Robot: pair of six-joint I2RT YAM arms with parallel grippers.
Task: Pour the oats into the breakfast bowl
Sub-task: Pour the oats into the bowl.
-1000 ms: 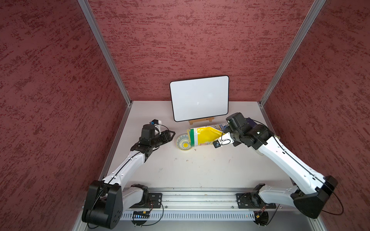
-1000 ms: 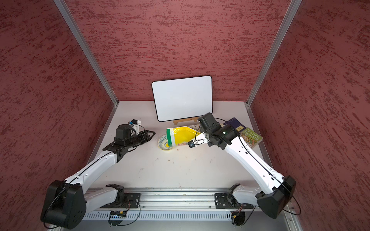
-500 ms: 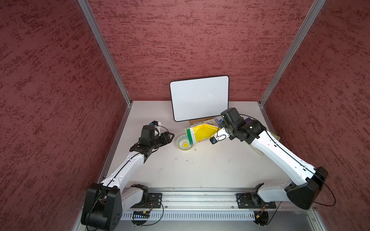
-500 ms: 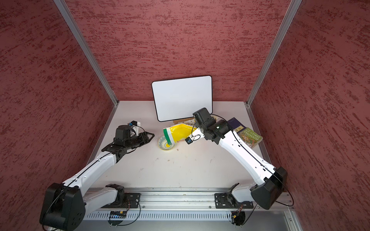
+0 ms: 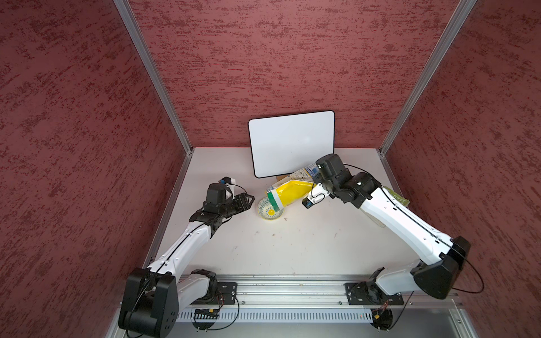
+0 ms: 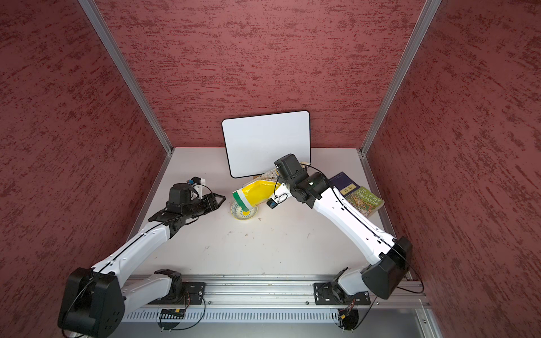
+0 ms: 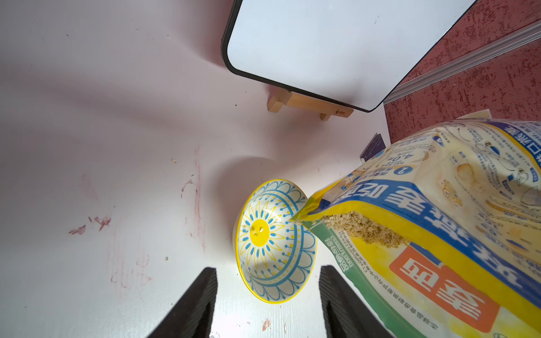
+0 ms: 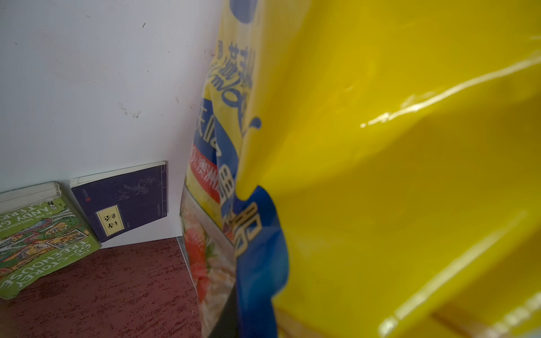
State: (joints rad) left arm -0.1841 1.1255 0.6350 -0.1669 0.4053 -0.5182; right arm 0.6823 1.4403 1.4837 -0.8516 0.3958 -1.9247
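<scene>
Clamping the yellow pouch (image 5: 291, 193) by its bottom end in the right pincer (image 5: 312, 190), holding it tilted, oats (image 7: 361, 229) showing at the mouth, over the breakfast bowl (image 5: 268, 216). Holding the left pincer (image 5: 250, 199) parted, empty, just short of that bowl.

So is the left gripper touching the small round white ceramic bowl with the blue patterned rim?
Apart. The left wrist view shows bare table between the bowl and both black fingers of the open left gripper.
</scene>
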